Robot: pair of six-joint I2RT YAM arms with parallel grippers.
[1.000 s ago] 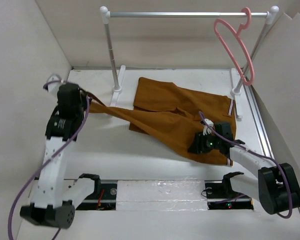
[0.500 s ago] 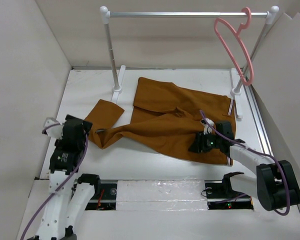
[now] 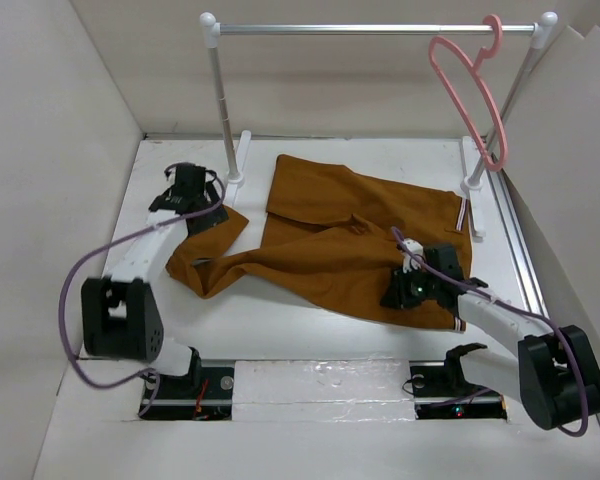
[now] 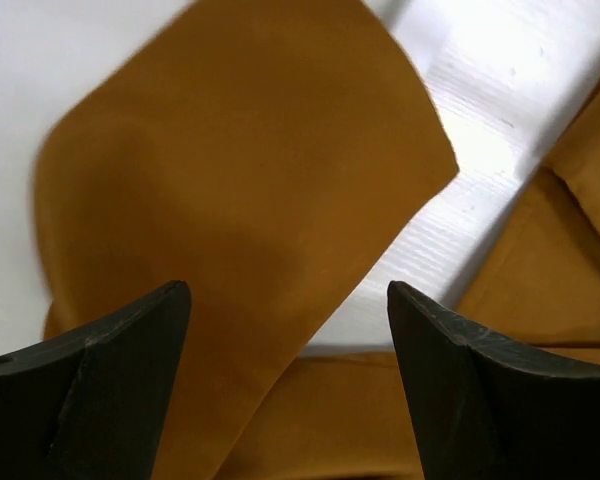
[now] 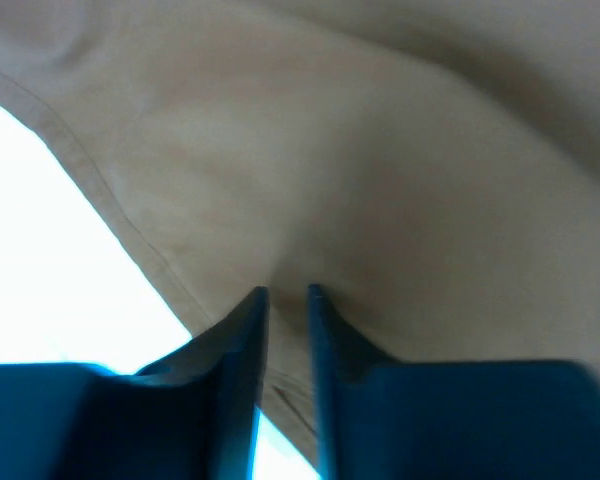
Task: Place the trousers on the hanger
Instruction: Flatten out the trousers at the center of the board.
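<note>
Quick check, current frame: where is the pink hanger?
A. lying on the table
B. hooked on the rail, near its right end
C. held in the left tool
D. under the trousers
B: the hanger hangs by its hook from the rail near its right end, while the trousers lie on the table below, apart from it.

We see white counter (image 3: 280,325). Rust-brown trousers (image 3: 325,245) lie spread flat across its middle, one leg bent back toward left side. Clothes rail (image 3: 380,30) stands at far end, white feet flanking trousers.
</note>
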